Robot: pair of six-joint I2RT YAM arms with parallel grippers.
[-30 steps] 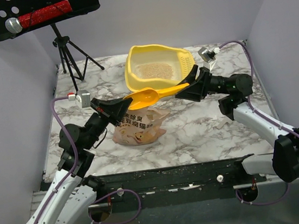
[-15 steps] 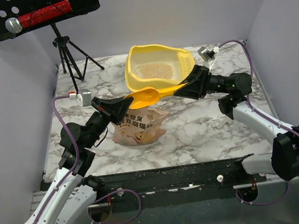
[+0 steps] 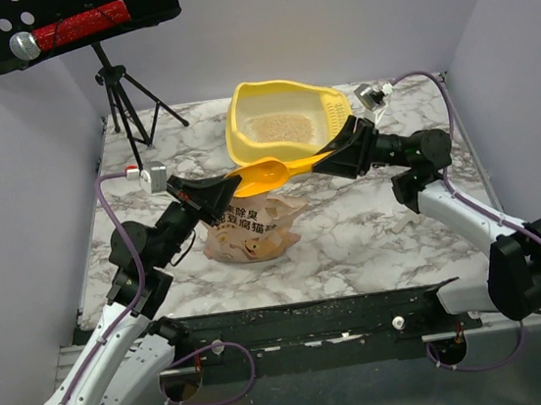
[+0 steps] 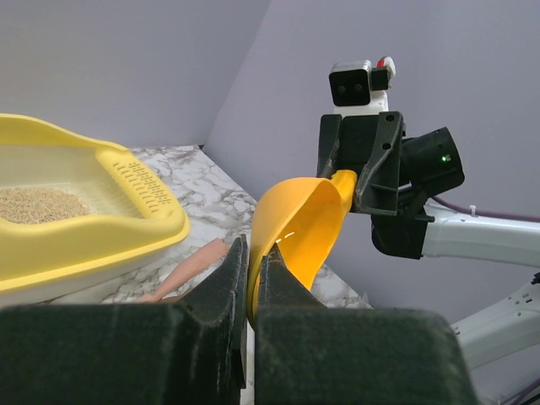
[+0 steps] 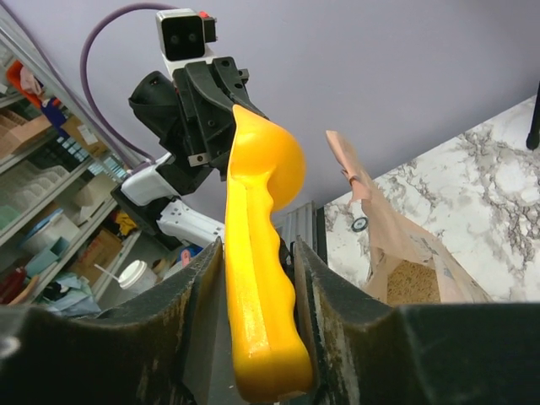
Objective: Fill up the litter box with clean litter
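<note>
**Scoop held at both ends, with the bag below and the box beyond**

Nearest on the tabletop [image 3: 353, 232] lies the tan-pink bag [image 3: 250, 235], slumped with its mouth open. The right wrist view shows sandy granules inside that mouth. Just above the bag hangs the yellow-orange scoop [image 3: 267, 172]. Its long axis runs left to right across the scene, with the bowl to the left and the handle to the right.

The left pincer [image 3: 224, 183] is clenched on the rim of the bowl. In its own wrist view, the thin edge sits squeezed between the two fingers. The right pincer [image 3: 339, 155] is clenched on the handle, which its wrist view shows wedged between the fingers. So the scoop spans the two arms like a bridge, and no granules show in the bowl from above.

The litter box [image 3: 235, 140] stands just beyond the scoop on the far side. Its slotted section is at the right, close to the right pincer. A patch of clean litter [image 3: 276, 128] already lies on its floor, though it looks like a thin layer.

The bag is straight down from the bowl, and the box is straight away from it, toward the far wall. The right arm, on the handle, is nearer the box and looks better placed to carry a load there. For that, the left pincer would probably have to let go of the rim.
</note>
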